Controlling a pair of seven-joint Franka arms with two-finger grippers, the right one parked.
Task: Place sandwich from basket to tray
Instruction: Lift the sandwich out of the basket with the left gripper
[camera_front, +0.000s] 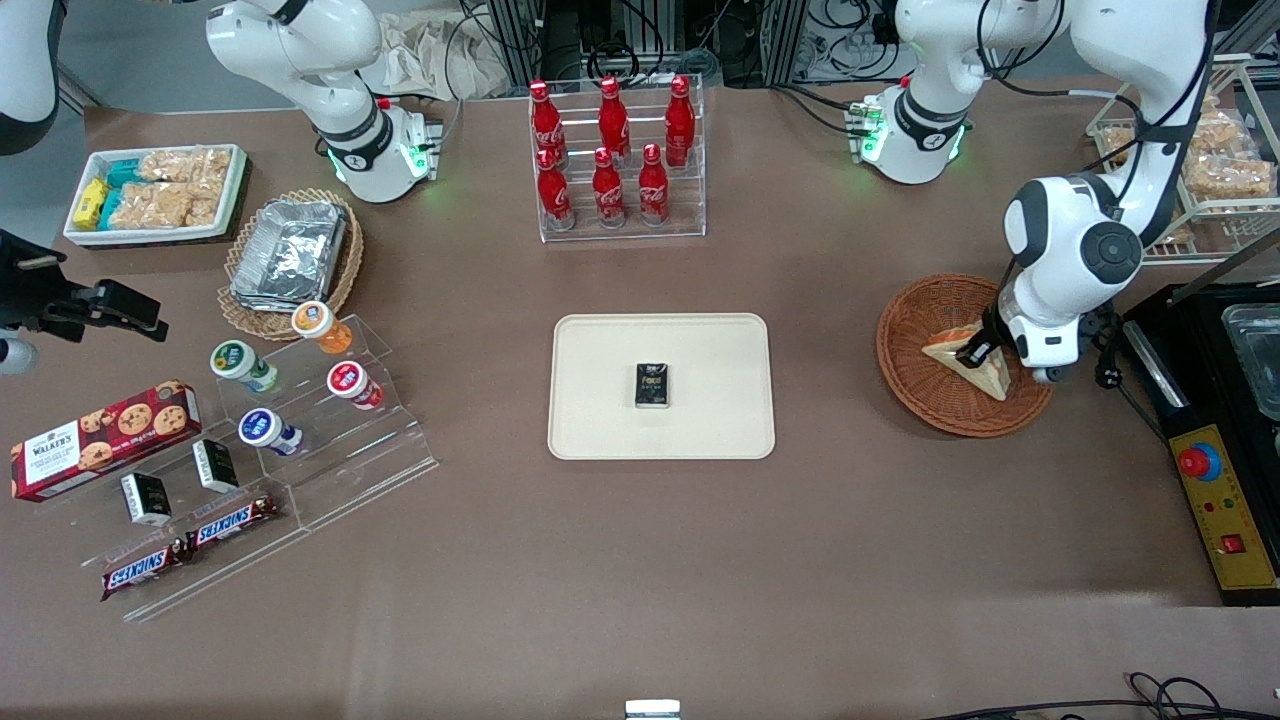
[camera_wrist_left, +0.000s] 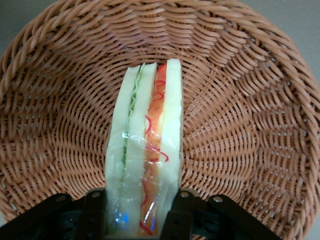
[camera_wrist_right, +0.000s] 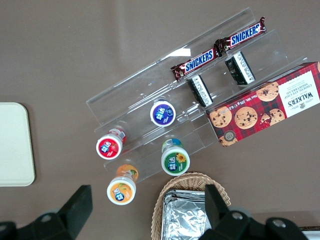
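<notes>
I see the sandwich (camera_wrist_left: 145, 150) as a wedge of pale bread in clear wrap, its cut edge showing a green leafy layer beside an orange-red one with thin red strands. It is in the reddish-brown woven basket (camera_front: 915, 340), at the right of the front frame. From the front camera its pale triangular face (camera_front: 975, 360) shows, with the basket's weave around it.

The gripper (camera_front: 985, 345) is down in the basket, and in the wrist camera I note one black finger (camera_wrist_left: 94, 212) against each bread face, so the claw pinches the sandwich from both sides. I cannot tell whether the wedge is lifted off the weave.

The cream-beige tray (camera_front: 610, 400) lies mid-frame in the front view, well apart from the basket. A small dark packet (camera_front: 653, 386) rests on it near the centre.

Farther from the front camera than the tray, upper centre, a clear rack holds six red bottles (camera_front: 610, 155). At the left of the frame stands a tan basket with foil containers (camera_front: 290, 252).
</notes>
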